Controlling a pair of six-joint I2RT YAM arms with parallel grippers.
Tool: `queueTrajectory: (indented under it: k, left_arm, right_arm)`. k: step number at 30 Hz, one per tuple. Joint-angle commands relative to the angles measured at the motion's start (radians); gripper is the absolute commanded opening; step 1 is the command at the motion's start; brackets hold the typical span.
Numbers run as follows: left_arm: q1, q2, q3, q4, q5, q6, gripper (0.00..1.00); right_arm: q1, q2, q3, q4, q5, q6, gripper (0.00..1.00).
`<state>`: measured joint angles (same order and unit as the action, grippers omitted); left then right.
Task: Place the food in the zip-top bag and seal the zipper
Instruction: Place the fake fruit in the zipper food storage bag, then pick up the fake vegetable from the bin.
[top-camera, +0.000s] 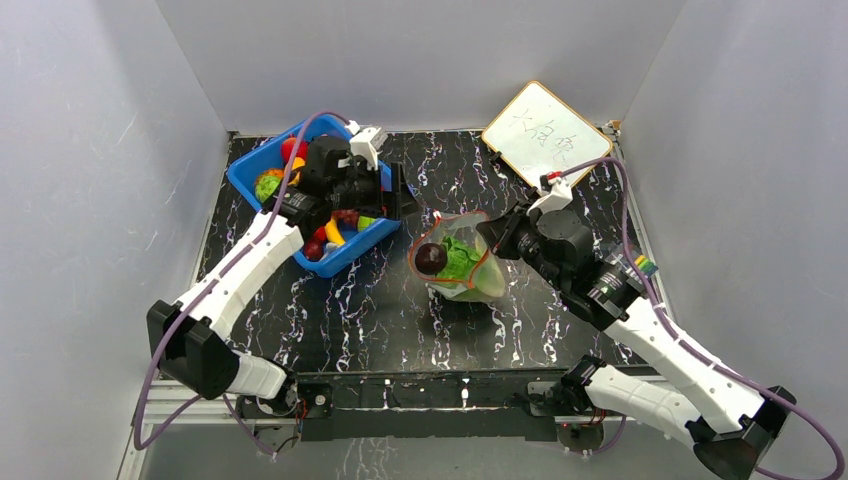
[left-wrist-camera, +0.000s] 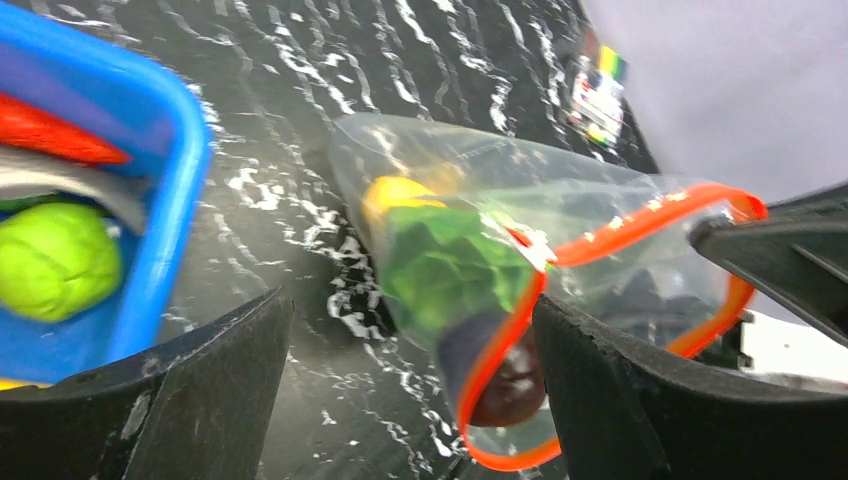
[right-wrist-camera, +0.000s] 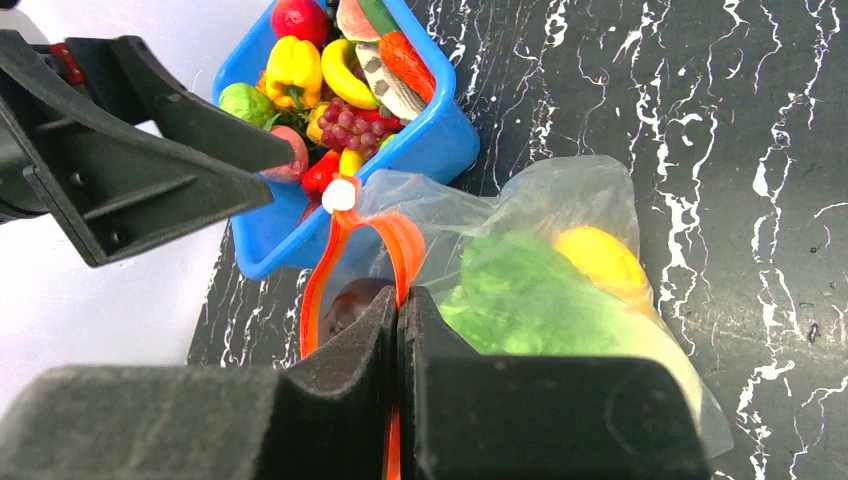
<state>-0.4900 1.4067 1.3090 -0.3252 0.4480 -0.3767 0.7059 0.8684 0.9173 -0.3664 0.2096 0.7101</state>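
Though fast in right jaws, zipper (right-wrist-camera: 408, 245) just beyond wide left jaws.

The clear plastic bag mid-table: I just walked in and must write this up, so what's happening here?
The right gripper is shut on the red-orange zipper strip of the clear zip-top bag, holding its mouth open. Inside lie a green toy lettuce, a dark plum and a yellow piece. The left gripper hangs open and empty beside the blue plastic bin, which holds more toy food. The bag is not yet sealed.
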Motion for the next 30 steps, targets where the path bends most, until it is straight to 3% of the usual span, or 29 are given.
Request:
queueTrajectory:
  k: [1, 6, 12, 14, 17, 22, 30]
  left_arm:
    - [0.016, -0.087, 0.072, -0.107, -0.216, 0.068, 0.85]
    - [0.049, -0.092, 0.101, -0.201, -0.406, 0.092, 0.75]
    - [0.126, -0.050, 0.195, -0.271, -0.532, 0.136, 0.73]
    - [0.149, -0.043, 0.216, -0.275, -0.599, 0.161, 0.77]
    - [0.189, -0.026, 0.210, -0.244, -0.679, 0.186, 0.90]
    - [0.276, 0.020, 0.190, -0.185, -0.686, 0.203, 0.98]
    - [0.442, 0.142, 0.230, -0.188, -0.571, 0.190, 0.98]
  right_arm:
    - [0.001, -0.051, -0.007, 0.077, 0.002, -0.012, 0.00]
    - [0.001, -0.064, -0.008, 0.076, -0.017, -0.014, 0.00]
    - [0.001, -0.071, -0.032, 0.098, -0.064, 0.000, 0.00]
    - [0.000, -0.068, -0.038, 0.094, -0.073, 0.001, 0.00]
    - [0.001, -0.071, -0.037, 0.083, -0.081, -0.004, 0.00]
    - [0.000, -0.073, -0.033, 0.081, -0.091, -0.005, 0.00]
    - [0.001, -0.072, -0.045, 0.066, -0.131, 0.009, 0.00]
